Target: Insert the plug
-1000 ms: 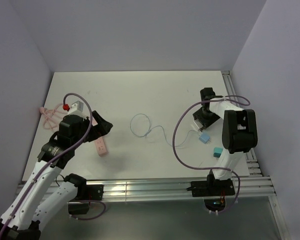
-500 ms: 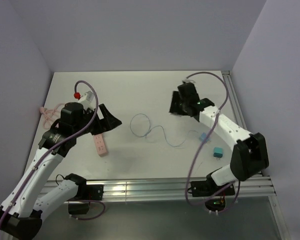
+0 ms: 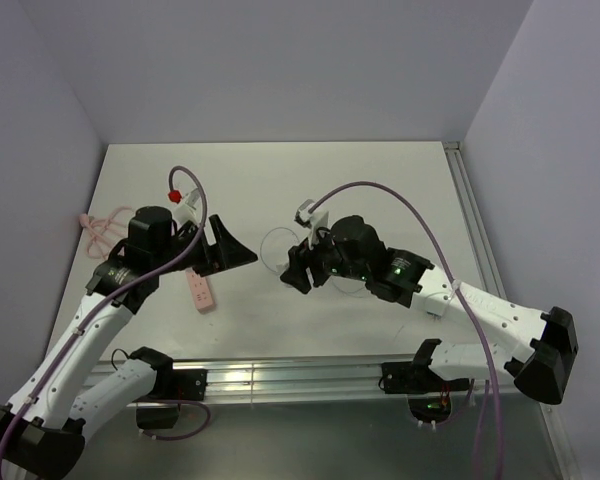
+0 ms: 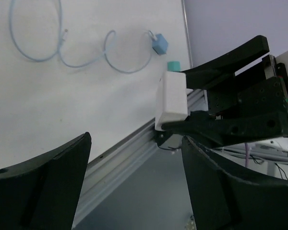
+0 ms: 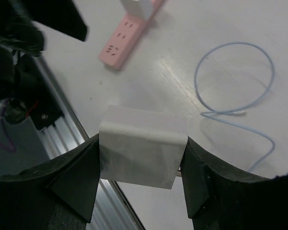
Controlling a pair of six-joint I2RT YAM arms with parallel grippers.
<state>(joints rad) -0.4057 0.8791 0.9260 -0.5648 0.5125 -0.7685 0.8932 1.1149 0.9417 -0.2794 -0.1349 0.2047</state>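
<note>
My right gripper (image 5: 141, 158) is shut on a white adapter block (image 5: 143, 143) and holds it above the table's middle (image 3: 298, 268). The block also shows in the left wrist view (image 4: 171, 100). The thin whitish-grey wire (image 5: 235, 72) loops on the table just beyond it, and its tiny pale plug head (image 5: 238, 113) lies loose just outside the loop. The pink socket strip (image 3: 202, 292) lies left of centre and shows in the right wrist view (image 5: 126, 42). My left gripper (image 3: 235, 250) is wide open and empty, above and just right of the strip, facing the right gripper.
The wire runs to a blue cube (image 4: 159, 44), with a teal cube (image 4: 174, 65) beside it at the right. A white piece (image 5: 137, 6) sits on the strip's far end. The pink cord (image 3: 98, 228) is bundled at the left wall. An aluminium rail (image 3: 310, 375) runs along the front edge.
My right arm has swung from the table's right side to the middle, carrying the white block. My left gripper has moved right and a little away from me, still covering part of the strip.
</note>
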